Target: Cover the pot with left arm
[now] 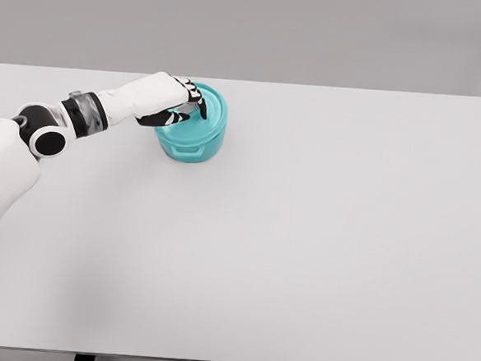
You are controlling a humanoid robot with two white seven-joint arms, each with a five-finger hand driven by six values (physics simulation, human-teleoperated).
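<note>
Head view | left hand (170, 101) fingers curled on lid (206, 108); pot (192, 141) covered

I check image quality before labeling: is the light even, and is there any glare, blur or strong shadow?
Head view: even, soft light, no glare on the table; only a faint shadow by the pot; the left hand looks slightly soft; edges straight, no distortion.

Pot (195, 144) and lid (211, 106) — teal, smooth, plastic-looking, soft satin sheen, no strong glare. Table (303, 234): pale grey-white top, matt, smooth, uniform. Left arm (10, 164) — smooth white shell, slightly glossy; black joint rings, greyish metal-looking band at wrist. Left hand (167, 101): white shell, black finger segments, smooth.
</note>
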